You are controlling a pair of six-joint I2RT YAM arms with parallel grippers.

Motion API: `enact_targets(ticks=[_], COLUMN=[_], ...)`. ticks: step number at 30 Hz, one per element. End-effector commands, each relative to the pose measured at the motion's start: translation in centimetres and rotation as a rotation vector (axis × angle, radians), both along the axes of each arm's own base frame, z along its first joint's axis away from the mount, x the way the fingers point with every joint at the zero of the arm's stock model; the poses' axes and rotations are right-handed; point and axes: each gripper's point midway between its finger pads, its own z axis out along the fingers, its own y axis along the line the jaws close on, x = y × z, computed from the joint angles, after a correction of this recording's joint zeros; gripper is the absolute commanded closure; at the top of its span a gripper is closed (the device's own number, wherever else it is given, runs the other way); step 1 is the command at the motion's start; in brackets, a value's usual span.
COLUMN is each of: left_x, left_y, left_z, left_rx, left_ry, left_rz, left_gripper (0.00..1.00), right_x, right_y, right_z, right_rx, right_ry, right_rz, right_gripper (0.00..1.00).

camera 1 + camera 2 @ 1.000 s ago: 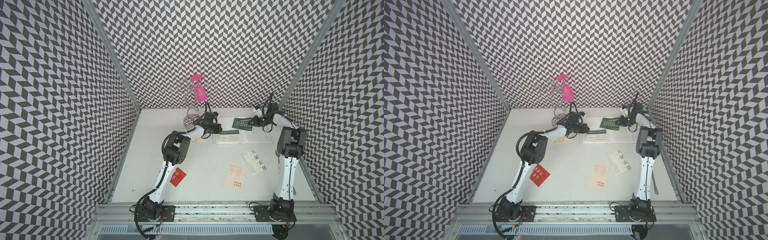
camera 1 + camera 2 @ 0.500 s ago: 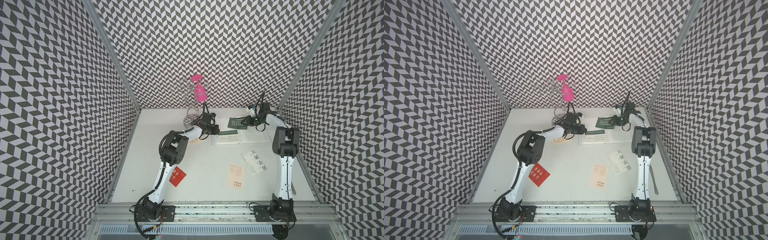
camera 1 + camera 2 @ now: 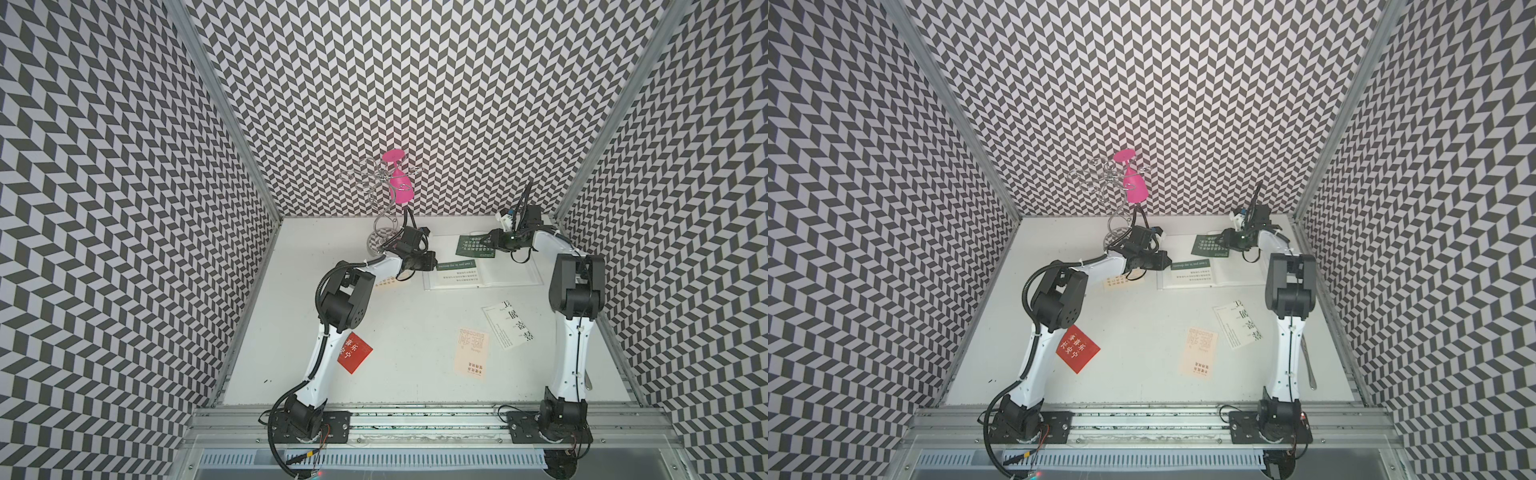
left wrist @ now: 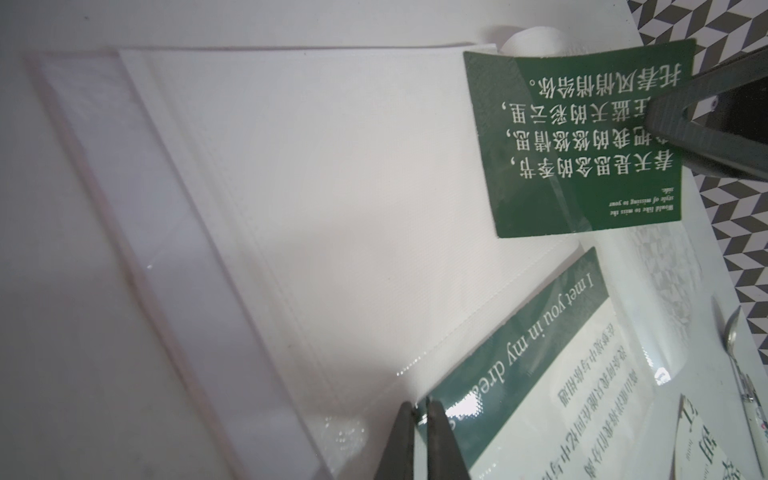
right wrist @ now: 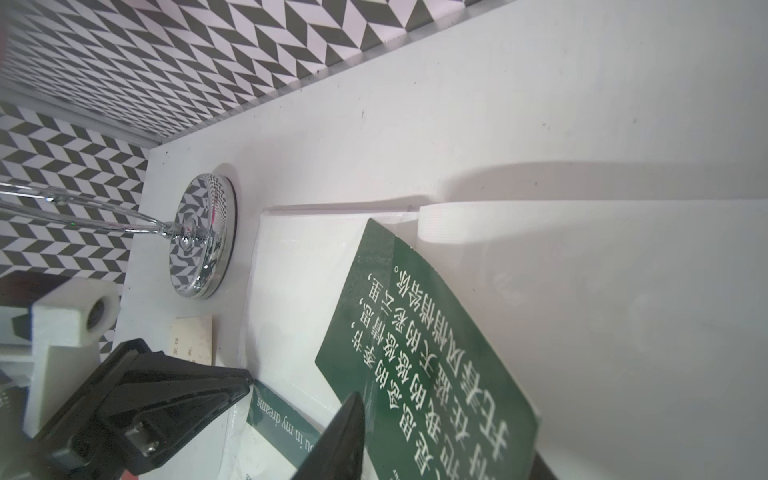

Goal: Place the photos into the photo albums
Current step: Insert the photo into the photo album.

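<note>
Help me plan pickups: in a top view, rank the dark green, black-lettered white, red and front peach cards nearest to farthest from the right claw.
From the right claw:
1. Dark green card: on the album, at the claw.
2. White card: right side.
3. Peach card: front middle.
4. Red card: far left.

Pink goblet (image 3: 402, 192) upside down on chrome wire rack (image 5: 203, 245) near back wall
</note>
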Motion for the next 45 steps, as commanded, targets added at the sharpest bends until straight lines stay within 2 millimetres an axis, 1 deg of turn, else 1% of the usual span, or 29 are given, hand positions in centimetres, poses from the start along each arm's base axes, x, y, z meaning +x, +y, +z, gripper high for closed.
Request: enact_targets(ticks=[1,5,7,9,12,15,18,23,32,37,40,45], left_x=[-1.4,-1.4,-1.3,-1.0,-0.8,-1.1,-1.1,-1.0,-1.4,-1.5,-1.5,-1.5], left_y=[1.3,1.3,1.3,1.2,1.1,1.2,1.2,0.8,1.0,1.0,1.1,1.1], left_z=[-2.2,-2.2,-2.1,-2.0,-2.0,-2.1,-1.7,-1.1,-1.1,-1.4,-1.4,-1.4], left_rx=[0.056,0.059,0.057,0.048,0.041,0.043,0.035,0.022,0.025,0.03,0.027,0.03], left_ry=[0.072,0.072,0.068,0.066,0.073,0.079,0.07,0.068,0.069,0.074,0.077,0.075], left_rz=[0.006,0.005,0.008,0.013,0.013,0.01,0.01,0.006,-0.002,-0.004,-0.002,-0.001], left_gripper=[0.89,0.89,0.88,0.89,0.89,0.89,0.89,0.89,0.89,0.89,0.89,0.89], right_x=[0.5,-0.1,-0.5,-0.8,-1.1,-1.2,-1.1,-1.0,-1.0,-0.7,-0.7,-1.1], right_y=[-0.7,-0.1,0.2,0.4,0.9,1.2,1.3,1.4,1.6,1.0,0.7,1.2], right_z=[2.6,2.6,2.4,2.2,1.8,1.3,1.1,1.3,0.9,0.7,-0.1,-1.6], right_rx=[-0.001,0.042,0.058,0.081,0.115,0.139,0.153,0.155,0.15,0.121,0.12,0.143], right_ry=[-0.06,-0.06,-0.06,-0.056,-0.047,-0.036,-0.034,-0.042,-0.028,-0.024,0.014,0.071], right_rz=[-0.032,-0.015,-0.011,-0.005,0.006,0.014,0.018,0.03,0.076,0.092,0.112,0.153], right_gripper=[0.56,0.6,0.66,0.74,0.81,0.83,0.9,0.99,1.0,1.0,1.0,1.0])
